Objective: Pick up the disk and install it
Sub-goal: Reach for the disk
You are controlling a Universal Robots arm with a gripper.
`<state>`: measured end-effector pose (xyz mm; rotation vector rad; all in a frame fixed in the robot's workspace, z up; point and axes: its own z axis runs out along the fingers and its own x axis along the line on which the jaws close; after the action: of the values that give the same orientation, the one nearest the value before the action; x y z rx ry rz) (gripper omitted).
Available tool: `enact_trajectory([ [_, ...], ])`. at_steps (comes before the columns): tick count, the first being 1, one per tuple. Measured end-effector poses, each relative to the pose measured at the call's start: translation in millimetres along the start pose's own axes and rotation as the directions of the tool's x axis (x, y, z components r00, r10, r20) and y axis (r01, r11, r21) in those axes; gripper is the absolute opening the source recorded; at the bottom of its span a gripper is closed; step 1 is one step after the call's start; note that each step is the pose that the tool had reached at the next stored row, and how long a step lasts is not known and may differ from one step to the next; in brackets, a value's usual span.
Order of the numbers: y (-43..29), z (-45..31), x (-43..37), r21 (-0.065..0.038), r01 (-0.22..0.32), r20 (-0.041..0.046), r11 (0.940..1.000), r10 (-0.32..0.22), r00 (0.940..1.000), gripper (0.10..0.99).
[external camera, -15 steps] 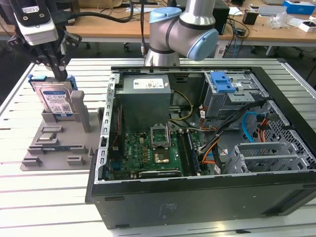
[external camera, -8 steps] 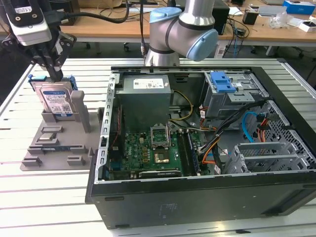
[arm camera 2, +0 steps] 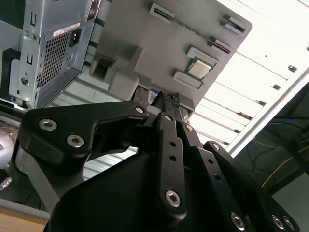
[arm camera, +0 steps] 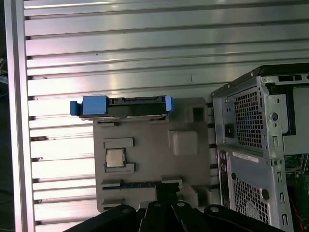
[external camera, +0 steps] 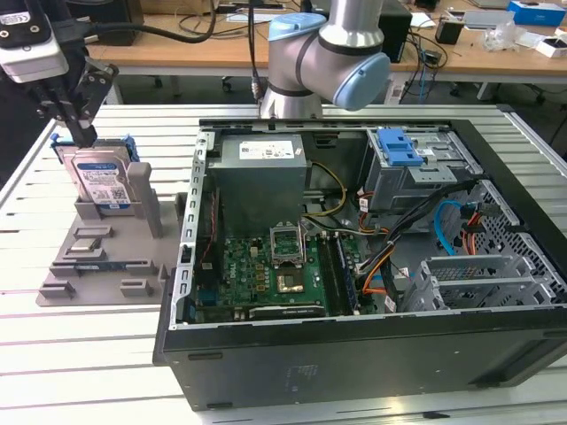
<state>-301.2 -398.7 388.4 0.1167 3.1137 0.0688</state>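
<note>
The disk (external camera: 102, 181) stands upright on its edge in a slot at the back of a grey fixture (external camera: 115, 257), label facing the front, blue rails on its sides. The first wrist view looks at its top edge, so the disk (arm camera: 123, 106) is a dark strip between blue rail ends. My gripper (external camera: 85, 135) hangs just over the disk's upper corner at the exterior view's left. Its black fingers (arm camera 2: 169, 104) meet at a point, shut with nothing between them. I cannot tell whether the tips touch the disk.
An open computer case (external camera: 182, 257) lies beside the fixture, with a grey power supply box (external camera: 261, 159) and a drive cage with a blue latch (external camera: 396, 146). A small chip (arm camera: 115, 158) sits in the fixture. The arm's base (external camera: 301, 62) stands behind the case on a slatted metal table (external camera: 80, 354).
</note>
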Motion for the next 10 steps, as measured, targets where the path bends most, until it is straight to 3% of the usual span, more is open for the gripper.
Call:
enact_trajectory([
  [10,-1.5,-0.4,19.3,0.0,0.0,0.0,1.0,0.0,1.0,0.106],
])
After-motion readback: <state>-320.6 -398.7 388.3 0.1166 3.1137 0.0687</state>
